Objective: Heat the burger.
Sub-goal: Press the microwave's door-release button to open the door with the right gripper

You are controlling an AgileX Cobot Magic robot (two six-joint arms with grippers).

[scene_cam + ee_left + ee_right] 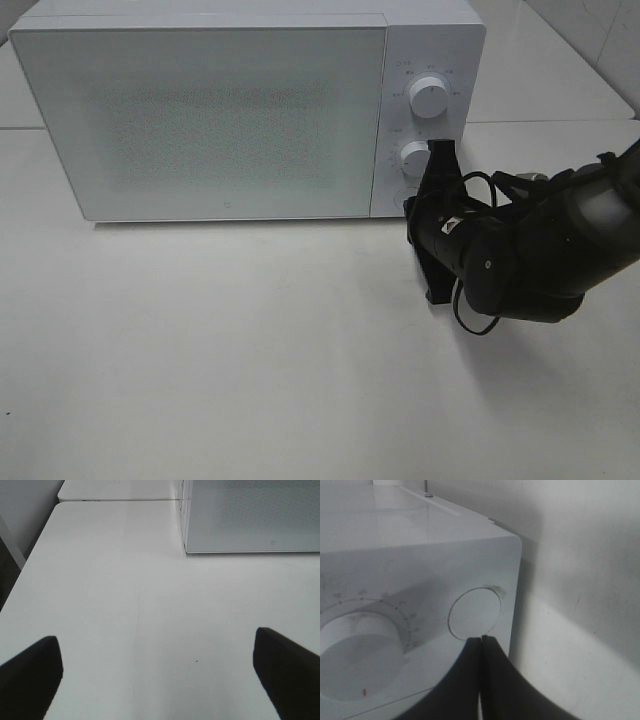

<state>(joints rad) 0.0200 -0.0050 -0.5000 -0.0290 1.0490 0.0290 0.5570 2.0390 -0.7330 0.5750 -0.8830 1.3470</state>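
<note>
The burger is out of view. The white microwave (220, 110) stands at the back of the table with its door (200, 120) closed. My right gripper (414, 207) is shut and empty. In the right wrist view its closed fingertips (482, 639) touch the lower edge of the round button (475, 612) at the bottom of the control panel, beside the lower knob (360, 650). My left gripper (157, 675) is open and empty, high over bare table in front of the microwave's left corner (200, 530). It does not show in the exterior view.
The control panel has an upper knob (430, 100) and a lower knob (416, 156). The white table (250, 350) stretches in front of the microwave. A second table surface (560, 70) lies behind on the right.
</note>
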